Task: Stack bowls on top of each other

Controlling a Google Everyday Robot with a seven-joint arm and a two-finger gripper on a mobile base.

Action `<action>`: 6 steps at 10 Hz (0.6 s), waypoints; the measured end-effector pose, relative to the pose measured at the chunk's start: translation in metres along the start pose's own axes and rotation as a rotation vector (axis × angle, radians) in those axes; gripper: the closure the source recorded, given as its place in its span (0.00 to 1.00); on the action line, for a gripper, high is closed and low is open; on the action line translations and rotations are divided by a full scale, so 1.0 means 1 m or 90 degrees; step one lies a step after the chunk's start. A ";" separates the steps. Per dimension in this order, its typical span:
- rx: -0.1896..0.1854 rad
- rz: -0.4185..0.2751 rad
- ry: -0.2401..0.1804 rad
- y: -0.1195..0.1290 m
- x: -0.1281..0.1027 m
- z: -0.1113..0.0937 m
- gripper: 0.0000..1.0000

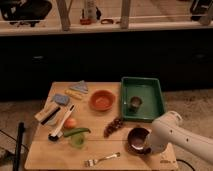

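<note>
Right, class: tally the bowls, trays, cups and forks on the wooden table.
Bowls: 2, orange-red bowl, maroon bowl
Trays: 1, green tray
Cups: 1, metal cup
Forks: 1, silver fork
Total: 5
The end effector is at the maroon bowl's right edge.

- Two bowls on show: orange-red bowl (102, 100) mid-frame, maroon bowl (136, 139) lower right.
- One green tray (141, 79), one metal cup (134, 103).
- One fork (102, 160).
- One claw (148, 146), lower right, at the maroon bowl.

Metal cup (134, 103) in green tray (148, 88); grapes (114, 126), fork (102, 159) on table (46, 155).
</note>
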 end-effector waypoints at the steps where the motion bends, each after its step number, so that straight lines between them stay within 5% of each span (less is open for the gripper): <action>1: 0.001 0.000 0.000 -0.001 0.000 0.000 1.00; 6: 0.000 0.000 0.000 0.001 0.000 -0.001 1.00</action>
